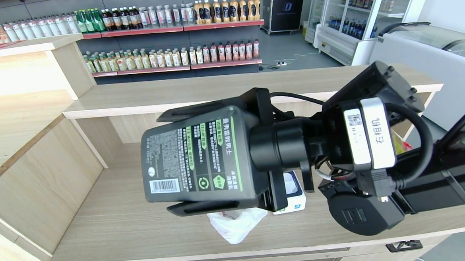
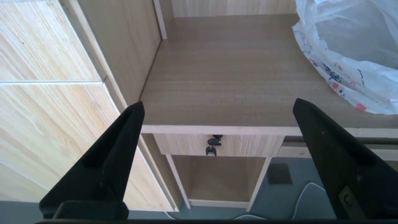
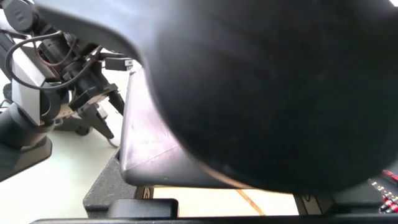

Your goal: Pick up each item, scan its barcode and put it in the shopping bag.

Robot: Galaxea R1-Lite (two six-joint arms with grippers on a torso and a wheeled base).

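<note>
L gripper (image 2: 219, 106): fingers spread wide, nothing btwn them, hanging over the front edge of the counter (image 2: 217, 68), toward its left end.

1 bottle (image 1: 202, 156): flat-sided, dark grey/black, label w/ green panels and white print. Barcode (image 1: 164, 185) sits at the label's base-end corner, facing the head cam. Bottle is up in the air above the counter's middle, lying sideways. Long axis runs left-right, base to the left, black cap (image 1: 277, 148) to the right, toward the wrist. R gripper (image 1: 166, 164) pinches it, one finger along the far narrow side, one along the near side.

1 white shopping bag (image 1: 233, 224), crumpled, on the counter near the front edge, below the bottle.

1 white box (image 1: 295, 196) just right of the bag, partly hidden by the gripper.
</note>
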